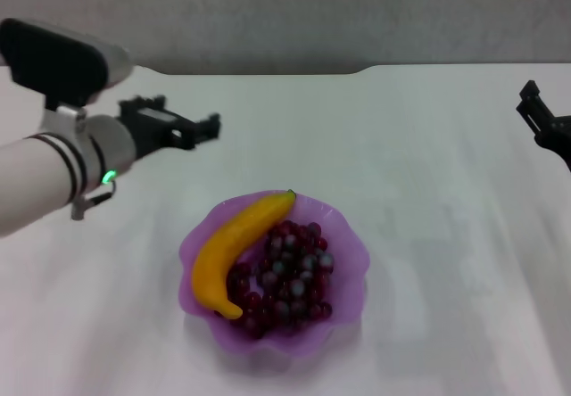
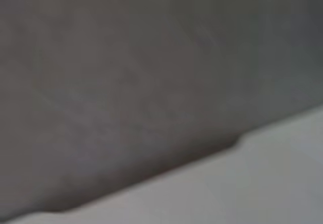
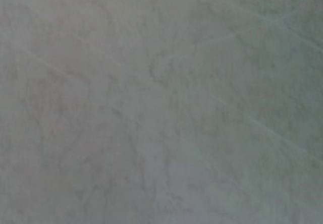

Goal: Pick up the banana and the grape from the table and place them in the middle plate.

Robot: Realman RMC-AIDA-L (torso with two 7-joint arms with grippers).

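The banana (image 1: 236,247) lies in the purple scalloped middle plate (image 1: 343,298) on its left side, stem tip toward the back. The bunch of dark red-purple grapes (image 1: 287,282) lies in the same plate, right of the banana and touching it. The plate stands on the white table (image 1: 428,164) near the front centre. My left gripper (image 1: 201,130) is raised above the table, back and left of the plate, holding nothing. My right gripper (image 1: 538,115) is at the far right edge of the head view, away from the plate. Neither wrist view shows the fruit or plate.
A grey wall (image 1: 294,12) runs behind the table's far edge. The left wrist view shows the grey wall (image 2: 126,72) and a strip of the table (image 2: 262,183). The right wrist view shows only a grey surface (image 3: 161,103).
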